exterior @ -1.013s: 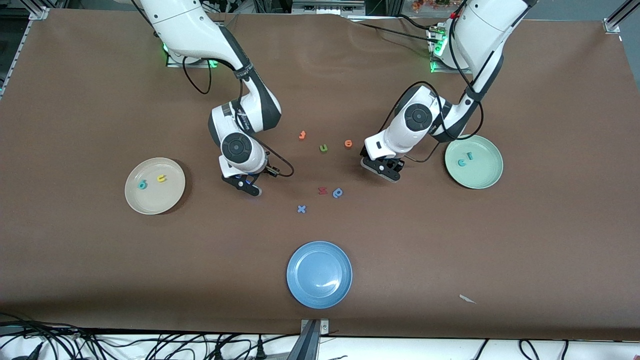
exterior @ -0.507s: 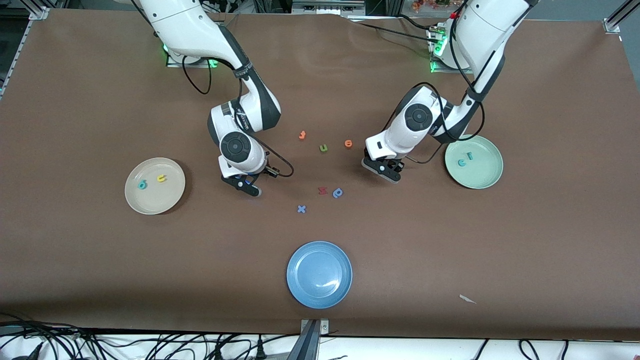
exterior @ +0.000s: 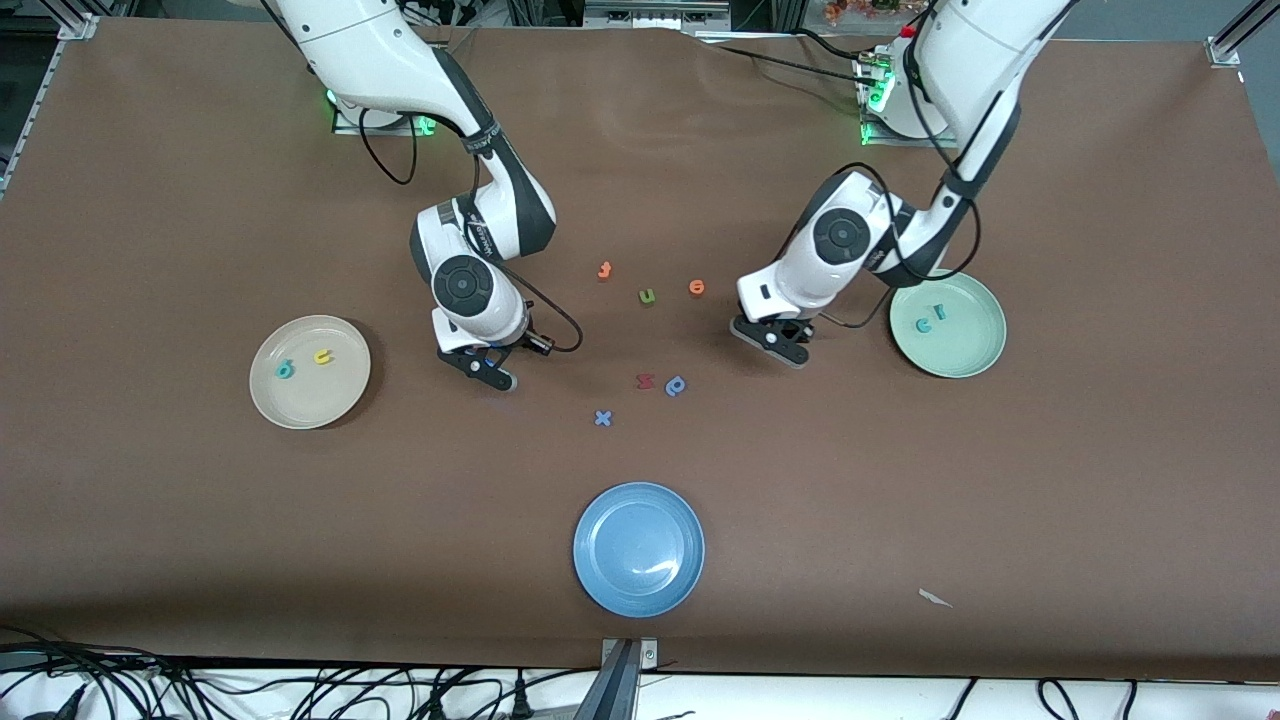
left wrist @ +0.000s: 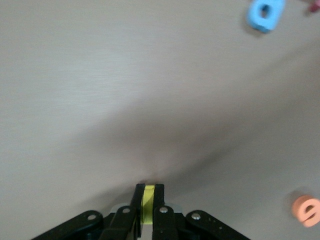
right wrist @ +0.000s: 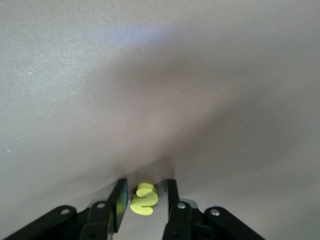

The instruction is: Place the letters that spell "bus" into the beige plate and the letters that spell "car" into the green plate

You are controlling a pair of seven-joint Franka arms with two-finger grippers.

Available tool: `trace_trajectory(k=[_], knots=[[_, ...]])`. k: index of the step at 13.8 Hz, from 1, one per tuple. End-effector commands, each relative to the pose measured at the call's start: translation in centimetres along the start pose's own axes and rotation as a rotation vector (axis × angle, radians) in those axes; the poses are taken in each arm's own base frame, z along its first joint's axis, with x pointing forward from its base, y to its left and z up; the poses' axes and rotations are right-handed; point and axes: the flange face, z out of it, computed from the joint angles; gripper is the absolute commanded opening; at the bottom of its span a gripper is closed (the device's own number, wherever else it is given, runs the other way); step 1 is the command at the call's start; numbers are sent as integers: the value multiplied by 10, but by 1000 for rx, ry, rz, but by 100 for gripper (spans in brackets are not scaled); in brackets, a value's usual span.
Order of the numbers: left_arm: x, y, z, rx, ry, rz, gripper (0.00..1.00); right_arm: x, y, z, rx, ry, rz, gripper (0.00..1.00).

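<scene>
The beige plate (exterior: 300,405) holds a teal "b" (exterior: 285,370) and a yellow "u" (exterior: 322,356). A teal "c" (exterior: 924,325) and teal "r" (exterior: 939,312) lie in the green plate (exterior: 960,352). My left gripper (exterior: 772,343) (left wrist: 148,187) is low over the table between the loose letters and the green plate. It is shut on a yellow letter (left wrist: 148,205) seen edge-on, its shape unreadable. My right gripper (exterior: 490,373) (right wrist: 145,186) is low over the table between the beige plate and the loose letters, part open around the yellow "s" (right wrist: 144,199).
Loose letters lie mid-table: an orange one (exterior: 604,270), an olive "u" (exterior: 647,296), another orange one (exterior: 696,288), a red one (exterior: 645,381), a blue "p" (exterior: 676,385) and a blue "x" (exterior: 602,418). A blue plate (exterior: 638,590) sits nearest the front camera.
The left gripper has closed onto the yellow letter. The right gripper, with the "s" between its fingers, has hardly moved.
</scene>
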Motion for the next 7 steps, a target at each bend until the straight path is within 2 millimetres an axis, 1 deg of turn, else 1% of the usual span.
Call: trace_trajectory(k=[1,2,3,5,6,7], knots=[[-13,-59,-59,74,-42,19,0,-5,9,-2,14,-9,-5,39],[-20,-90,-61,79,-64,37,0,-5,9,-2,14,-9,-4,39],[-29,-122,-58,86,-79,53,0,-5,9,-2,14,-9,-5,39],[-45,-167,-59,96,-101,109,0,-7,8,-2,14,-10,-7,38],[-58,-192,-56,96,-119,123,0,-7,8,-1,13,-10,-5,38],[-72,-211,-51,89,-141,137,0,-7,8,-1,20,-16,4,38]])
